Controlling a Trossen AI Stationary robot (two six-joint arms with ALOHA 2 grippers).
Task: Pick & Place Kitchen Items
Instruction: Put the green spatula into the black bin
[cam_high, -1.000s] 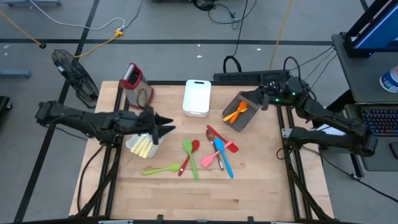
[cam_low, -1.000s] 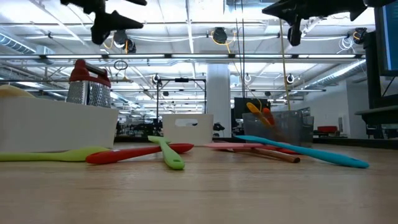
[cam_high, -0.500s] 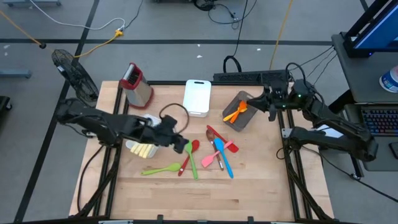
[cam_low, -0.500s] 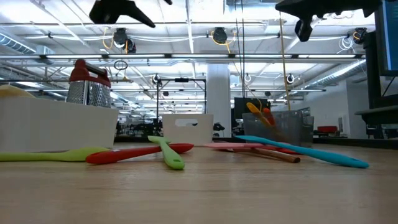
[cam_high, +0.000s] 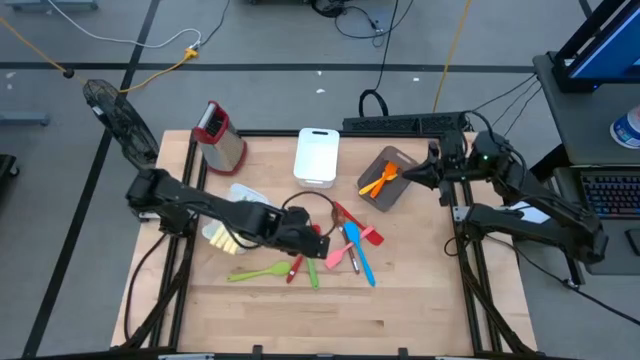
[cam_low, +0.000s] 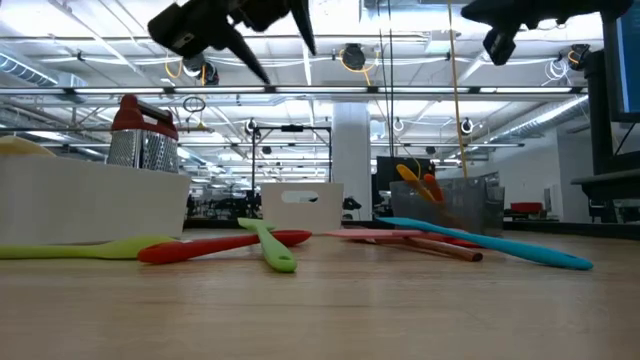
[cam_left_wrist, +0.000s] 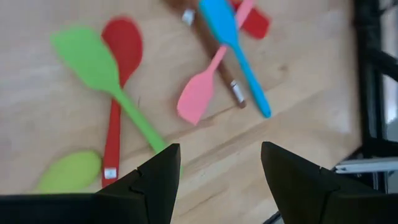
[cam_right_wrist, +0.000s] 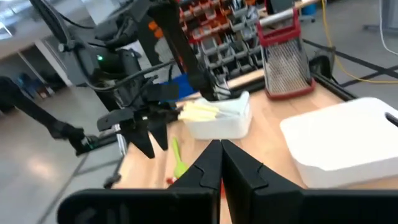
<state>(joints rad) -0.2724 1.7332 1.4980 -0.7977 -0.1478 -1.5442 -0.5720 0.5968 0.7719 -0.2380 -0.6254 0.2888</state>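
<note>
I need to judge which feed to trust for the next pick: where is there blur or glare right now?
Left wrist view: soft all over, the pink spatula and green spatula smeared. Low view: ceiling lamps glare behind the left gripper, a dark silhouette; the red spoon reads clearly. High view: evenly lit, the utensils small. Right wrist view: the box grater and background slightly soft.

From overhead, my left gripper (cam_high: 312, 243) covers parts of the red spoon (cam_high: 296, 266) and green spatula (cam_high: 312, 274). The left wrist view cuts off the blue spatula (cam_left_wrist: 231, 43) and blurs everything.
</note>
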